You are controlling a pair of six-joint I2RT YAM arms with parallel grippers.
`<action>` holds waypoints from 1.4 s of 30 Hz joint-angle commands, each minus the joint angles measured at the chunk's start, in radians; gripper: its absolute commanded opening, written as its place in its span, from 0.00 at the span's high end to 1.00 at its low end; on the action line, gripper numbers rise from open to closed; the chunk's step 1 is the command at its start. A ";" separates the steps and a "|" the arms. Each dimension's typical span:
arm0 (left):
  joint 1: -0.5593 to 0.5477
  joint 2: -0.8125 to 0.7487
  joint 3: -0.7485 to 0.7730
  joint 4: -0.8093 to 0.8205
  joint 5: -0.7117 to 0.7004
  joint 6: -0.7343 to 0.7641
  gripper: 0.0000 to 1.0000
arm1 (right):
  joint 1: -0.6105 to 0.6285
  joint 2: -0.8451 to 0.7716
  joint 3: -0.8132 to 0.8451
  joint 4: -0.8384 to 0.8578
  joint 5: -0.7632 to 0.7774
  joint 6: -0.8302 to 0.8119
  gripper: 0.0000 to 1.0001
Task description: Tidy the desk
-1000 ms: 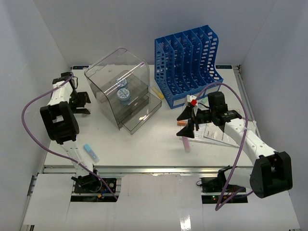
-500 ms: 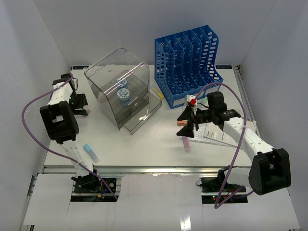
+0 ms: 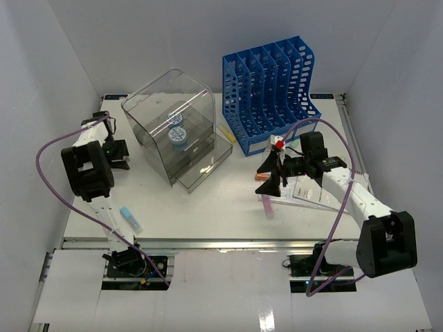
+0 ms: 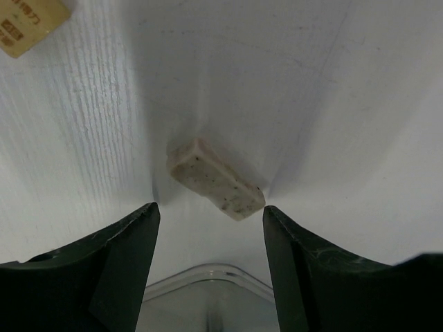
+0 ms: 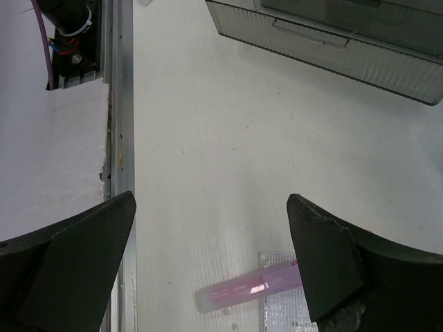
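The white desk [image 3: 208, 214] carries scattered items. My left gripper [image 3: 123, 158] is open at the far left. In the left wrist view its jaws [image 4: 211, 216] stand apart just short of a speckled beige eraser [image 4: 216, 180] lying on the desk, not touching it. My right gripper [image 3: 273, 178] is open and empty above a pink highlighter [image 3: 266, 205]. In the right wrist view the gripper [image 5: 211, 202] hangs over the pink highlighter [image 5: 249, 290], which lies partly on a clear textured packet [image 5: 284, 311].
A clear plastic drawer box [image 3: 173, 131] stands at centre back and a blue file rack [image 3: 270, 90] at back right. A blue highlighter [image 3: 131, 219] lies front left. Papers [image 3: 311, 192] and an orange item [image 3: 261, 177] lie by the right gripper. The metal rail [image 5: 124, 104] runs along the front edge.
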 commanded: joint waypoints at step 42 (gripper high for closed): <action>-0.059 -0.792 -0.639 0.307 -0.151 0.157 1.00 | -0.146 -0.019 0.000 -0.022 -0.112 0.002 0.04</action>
